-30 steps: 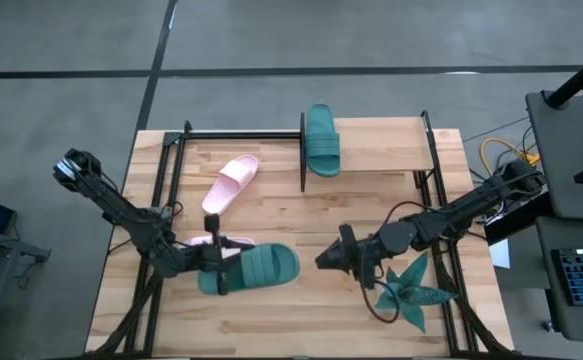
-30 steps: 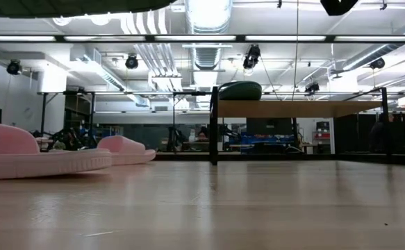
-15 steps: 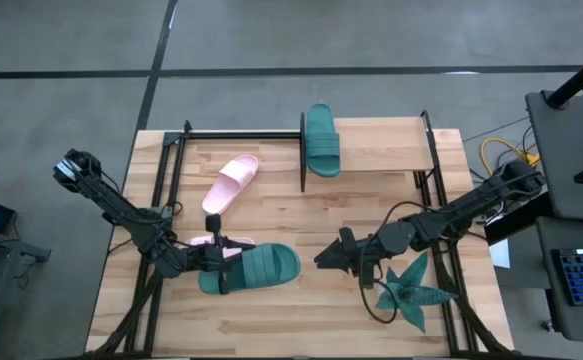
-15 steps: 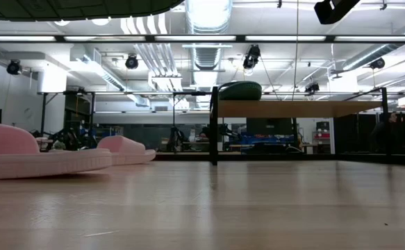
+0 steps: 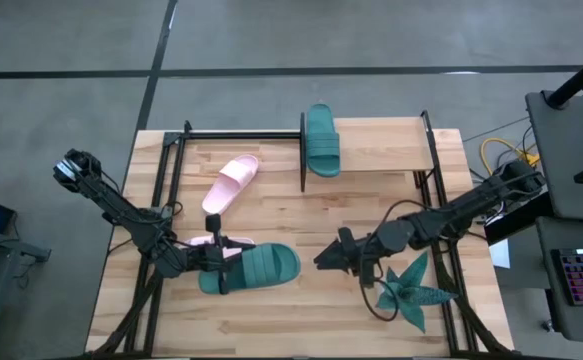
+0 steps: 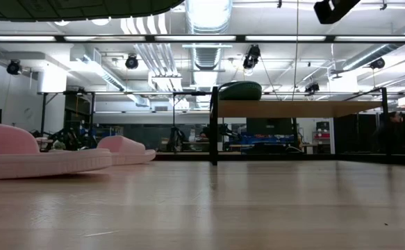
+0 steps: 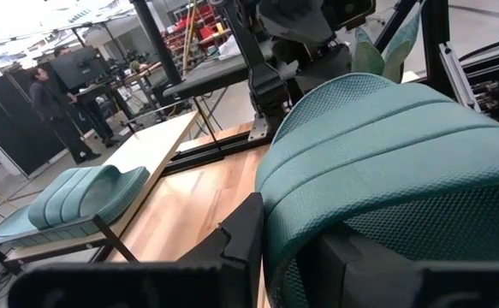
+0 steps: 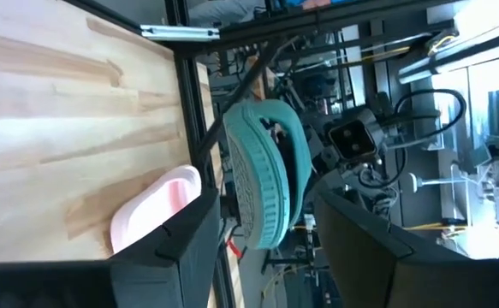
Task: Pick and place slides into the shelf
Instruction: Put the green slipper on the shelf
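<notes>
Slides, four in all. High view: one teal slide (image 5: pixel 321 140) lies across the left end of the shelf (image 5: pixel 381 150), at the table's far edge. One pink slide (image 5: pixel 230 183) lies loose on the table (image 5: pixel 271 310), near the shelf's left upright. Second pink slide (image 5: pixel 203 243) sits just beside the left gripper (image 5: pixel 223 266), mostly hidden by the arm. Second teal slide (image 5: pixel 256 268) is at the table's middle-left, clamped near its middle by the left gripper. Right gripper (image 5: pixel 323 259) hovers w/ fingers spread, holding nothing, apart from that slide and pointing toward it; spiky teal plant (image 5: pixel 411 290) lies near the right arm.

Low view: two pink slides, near one (image 6: pixel 35 156) and far one (image 6: pixel 126 149), rest on the tabletop at left. Shelf board (image 6: pixel 299 108) stands raised on black uprights w/ a teal slide (image 6: pixel 240 90) on its left end. Neither gripper's fingers visible here.

Left wrist view: held teal slide (image 7: pixel 386 162) fills the frame, its edge pinched between the dark fingers (image 7: pixel 232 248). Shelf (image 7: pixel 159 145) and its teal slide (image 7: pixel 82 195) show beyond; right arm (image 7: pixel 292 34) faces in. A person (image 7: pixel 54 107) stands in the room behind.

Right wrist view: fingers (image 8: pixel 185 248) stand wide apart, empty. Between them, farther off: teal slide (image 8: pixel 262 175) seen edge-on in the left gripper, pink slide (image 8: pixel 155 214) touching or just beside it, cannot tell which.
</notes>
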`<control>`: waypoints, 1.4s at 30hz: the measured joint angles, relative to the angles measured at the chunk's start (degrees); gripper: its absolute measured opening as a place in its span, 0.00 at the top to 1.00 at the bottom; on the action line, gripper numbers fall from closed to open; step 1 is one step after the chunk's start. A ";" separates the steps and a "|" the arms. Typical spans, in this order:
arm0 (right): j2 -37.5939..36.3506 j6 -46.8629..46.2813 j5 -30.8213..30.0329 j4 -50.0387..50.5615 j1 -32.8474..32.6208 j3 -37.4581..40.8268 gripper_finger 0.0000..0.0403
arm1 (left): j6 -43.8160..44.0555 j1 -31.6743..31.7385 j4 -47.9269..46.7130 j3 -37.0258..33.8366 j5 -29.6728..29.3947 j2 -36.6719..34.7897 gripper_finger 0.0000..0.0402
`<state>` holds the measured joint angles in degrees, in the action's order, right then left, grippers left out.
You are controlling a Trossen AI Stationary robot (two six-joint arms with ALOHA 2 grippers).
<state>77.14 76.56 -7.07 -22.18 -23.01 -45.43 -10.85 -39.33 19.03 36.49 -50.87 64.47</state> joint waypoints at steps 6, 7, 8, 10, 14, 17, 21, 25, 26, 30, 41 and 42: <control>2.36 0.03 0.00 -1.13 1.29 -1.66 0.55 | -0.02 0.70 -0.02 -0.02 0.00 0.00 0.89; 3.53 0.05 -0.08 -1.21 1.43 -2.60 0.55 | -0.02 0.82 0.01 -0.02 0.00 0.00 0.89; 4.62 0.38 -0.79 -1.26 1.45 -3.43 0.55 | -0.02 0.90 -0.01 -0.04 0.02 0.00 0.89; 6.72 1.09 -3.79 -0.58 1.45 -4.87 0.55 | -0.02 1.02 -0.03 -0.11 0.01 0.00 0.89; 10.79 -0.20 -8.79 -0.58 1.60 -8.90 0.55 | 0.02 1.02 -0.07 -0.17 0.04 0.00 0.89; 13.31 -1.49 -9.85 0.55 1.57 -11.63 0.55 | -0.02 0.98 -0.38 -0.24 0.05 -0.03 0.89; 16.42 -1.54 -9.86 5.86 1.49 -15.60 0.55 | 0.01 1.01 -0.35 -0.26 0.28 -0.03 0.89; 18.74 -3.10 -10.22 12.39 1.65 -19.67 0.55 | 0.02 1.02 -0.34 -0.28 0.03 0.00 0.89; 19.30 -4.27 -10.27 13.75 1.63 -20.86 0.55 | 0.02 1.02 -0.32 -0.28 0.07 0.00 0.89; 20.07 -8.55 -11.37 18.05 1.54 -24.39 0.55 | 0.00 1.02 -0.35 -0.28 0.02 0.00 0.89; 19.32 -11.24 -10.54 20.75 1.56 -25.74 0.59 | 0.00 1.02 -0.41 -0.28 0.22 0.00 0.89; 19.32 -11.51 -10.53 20.80 1.56 -25.68 0.60 | 0.00 1.02 -0.42 -0.28 0.22 0.00 0.89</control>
<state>96.47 65.05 -17.60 -1.39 -21.45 -71.11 -10.85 -38.30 18.61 36.21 -50.65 64.47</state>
